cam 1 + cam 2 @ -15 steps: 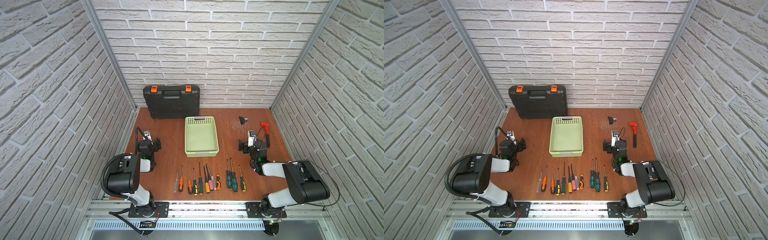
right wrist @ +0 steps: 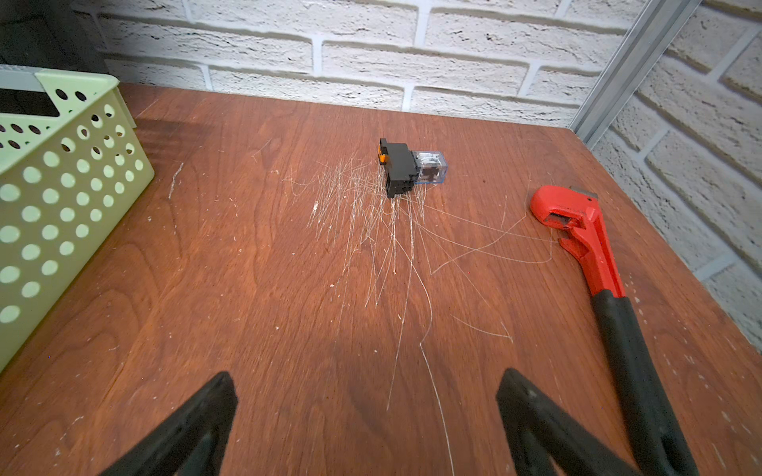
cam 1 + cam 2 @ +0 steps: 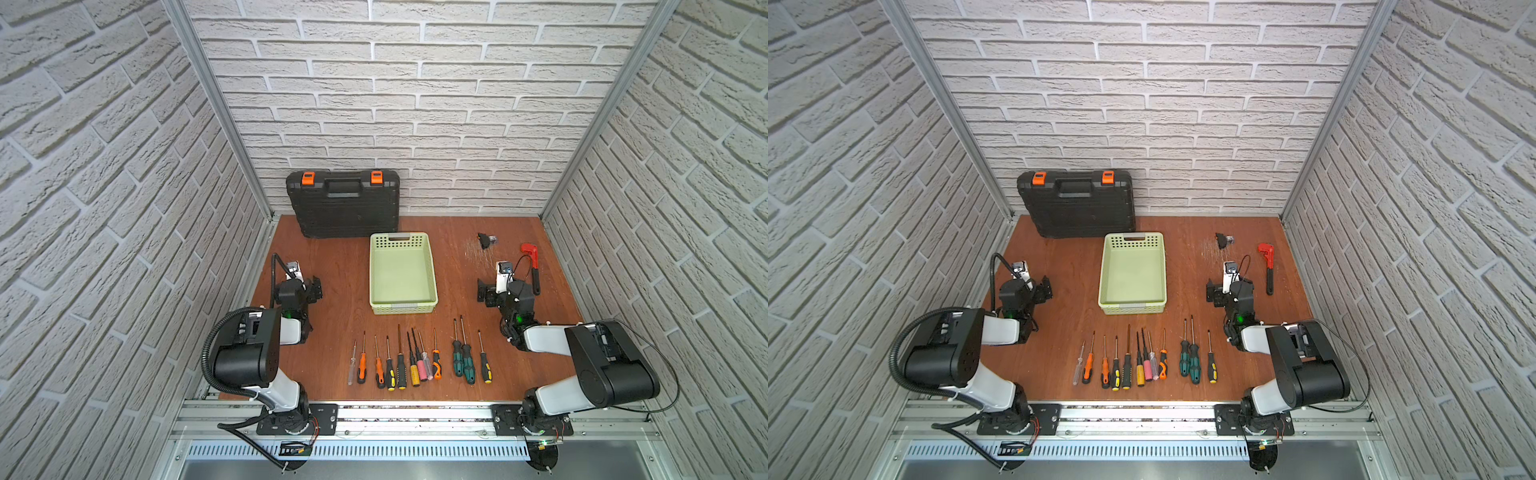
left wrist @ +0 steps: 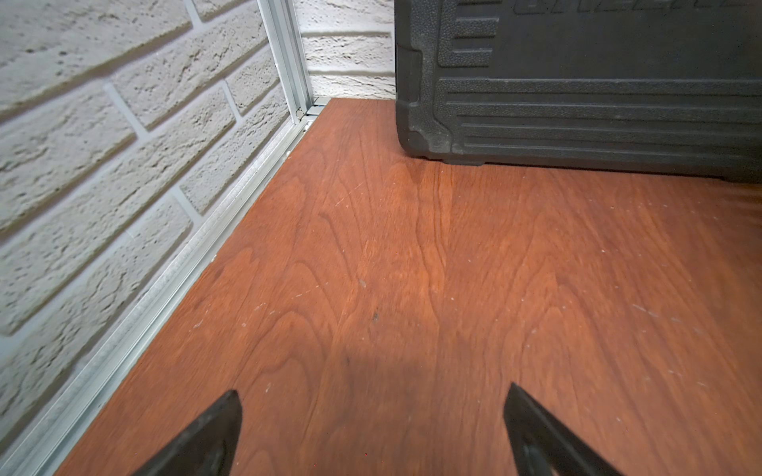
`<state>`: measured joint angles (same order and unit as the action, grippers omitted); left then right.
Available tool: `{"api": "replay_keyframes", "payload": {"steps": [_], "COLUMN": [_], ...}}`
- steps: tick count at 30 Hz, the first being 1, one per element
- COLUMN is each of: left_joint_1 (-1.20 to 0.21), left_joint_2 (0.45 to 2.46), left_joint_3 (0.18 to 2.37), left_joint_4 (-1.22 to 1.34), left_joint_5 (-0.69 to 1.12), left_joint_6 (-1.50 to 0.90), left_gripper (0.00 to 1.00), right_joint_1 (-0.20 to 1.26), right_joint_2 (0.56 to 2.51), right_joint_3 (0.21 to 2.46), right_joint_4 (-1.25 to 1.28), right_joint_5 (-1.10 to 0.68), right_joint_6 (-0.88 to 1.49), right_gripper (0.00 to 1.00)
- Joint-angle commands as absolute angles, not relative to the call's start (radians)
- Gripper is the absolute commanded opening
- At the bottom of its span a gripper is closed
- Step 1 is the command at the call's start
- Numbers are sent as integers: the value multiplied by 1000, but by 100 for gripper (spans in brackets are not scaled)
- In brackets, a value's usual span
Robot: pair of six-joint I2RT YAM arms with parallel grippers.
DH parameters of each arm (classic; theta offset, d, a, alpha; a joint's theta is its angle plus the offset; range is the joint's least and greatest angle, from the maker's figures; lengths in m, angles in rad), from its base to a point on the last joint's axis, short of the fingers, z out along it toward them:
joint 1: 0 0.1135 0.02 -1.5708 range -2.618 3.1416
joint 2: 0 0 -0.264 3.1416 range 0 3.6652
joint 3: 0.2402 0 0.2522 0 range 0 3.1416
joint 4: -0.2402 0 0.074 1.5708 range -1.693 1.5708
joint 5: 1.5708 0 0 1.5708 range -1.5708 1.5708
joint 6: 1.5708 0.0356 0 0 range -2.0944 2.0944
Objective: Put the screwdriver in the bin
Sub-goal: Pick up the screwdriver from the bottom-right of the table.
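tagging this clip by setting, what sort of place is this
Probably a staged robot work cell dressed as a workshop: brick-pattern wall panels in metal framing, a wooden tabletop with a row of screwdrivers, and a black toolcase.

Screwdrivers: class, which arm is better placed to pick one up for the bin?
Right, probably. The right arm sits close beside the green-handled screwdrivers. The left arm is farther from its end of the row. Both arms' jaws stand open and empty.
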<state>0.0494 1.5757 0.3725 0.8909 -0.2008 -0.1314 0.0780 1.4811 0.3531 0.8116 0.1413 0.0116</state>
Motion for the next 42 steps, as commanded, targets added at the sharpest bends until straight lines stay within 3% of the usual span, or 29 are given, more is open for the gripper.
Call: {"api": "replay_keyframes", "payload": {"steps": [1,19,24,28,32,36,42], "left_joint_1": [49,53,53,52,35,-32,-180], "left_joint_2": [1574,1567,1491,1395,1324,1275,1168], "left_joint_3": [373,370,439,554,692,859,866], "left_joint_4": [948,950,757,496,213,-150,-360], "left_joint_5": [-199,-206,-258,-289,-306,-313,-379], "left_joint_6": [-126,-128,-150,-163,-247,-348,-456], "left_gripper": [98,98,98,98,98,98,98], "right_joint_1": [71,72,71,72,73,79,135], "right_joint_2": [1471,1466,1416,1226,1033,938,870], "right_joint_3": [347,339,321,359,560,688,806], "right_joint_4": [854,864,875,649,176,-77,-415], "right_joint_5": [153,148,169,206,139,94,53], "right_joint_6": [21,20,28,40,109,159,235], "right_gripper": [99,99,100,99,98,96,93]}}
